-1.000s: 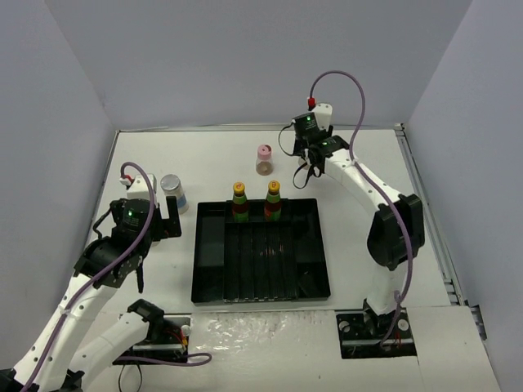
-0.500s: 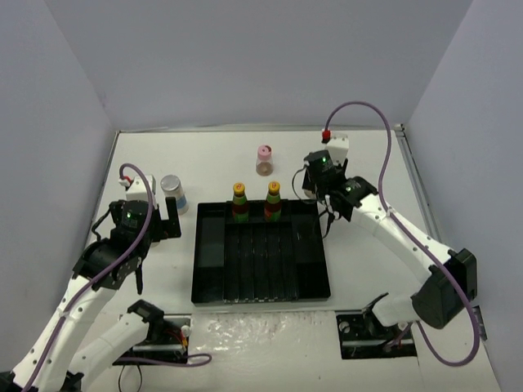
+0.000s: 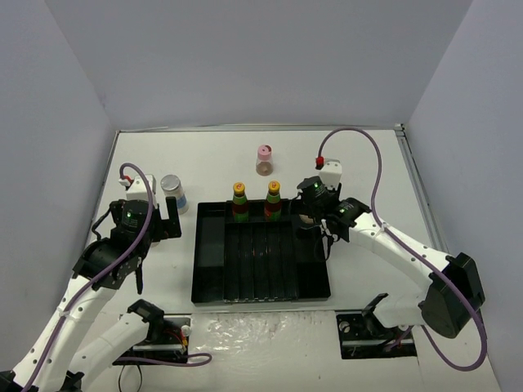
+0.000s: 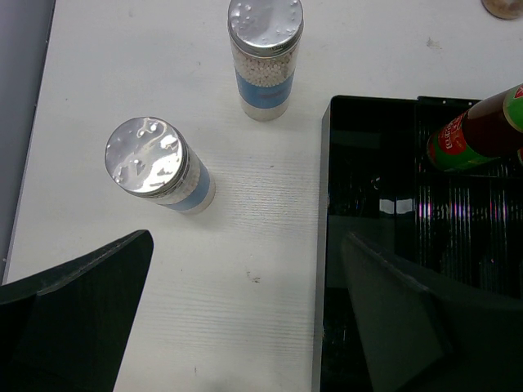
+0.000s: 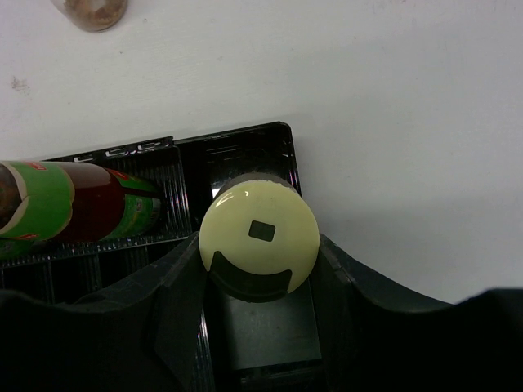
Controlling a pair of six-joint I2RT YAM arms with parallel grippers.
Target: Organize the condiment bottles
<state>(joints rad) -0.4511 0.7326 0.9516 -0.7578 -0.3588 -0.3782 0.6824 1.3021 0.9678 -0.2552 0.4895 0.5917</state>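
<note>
My right gripper [image 3: 306, 215] is shut on the yellow-green-capped bottle [image 5: 259, 235], holding it at the far end of the right compartment of the black tray [image 3: 261, 297]. Two orange-capped green-necked bottles [image 3: 239, 201] [image 3: 273, 199] stand at the tray's far edge; one shows in the right wrist view [image 5: 73, 206]. The pink-capped bottle [image 3: 264, 159] stands on the table beyond the tray. My left gripper [image 4: 245, 327] is open and empty, left of the tray. Two silver-lidded shakers [image 4: 265, 57] [image 4: 159, 166] stand just ahead of it; the top view shows one [image 3: 173, 193].
The tray's left wall [image 4: 327, 245] lies close to my left gripper's right finger [image 4: 400, 318]. White table [image 3: 368, 163] stretches behind and right of the tray. Grey walls enclose the table on three sides.
My right arm has swung from the back of the table down to the tray's far right corner, carrying the yellow-green-capped bottle. The left arm has not moved.
</note>
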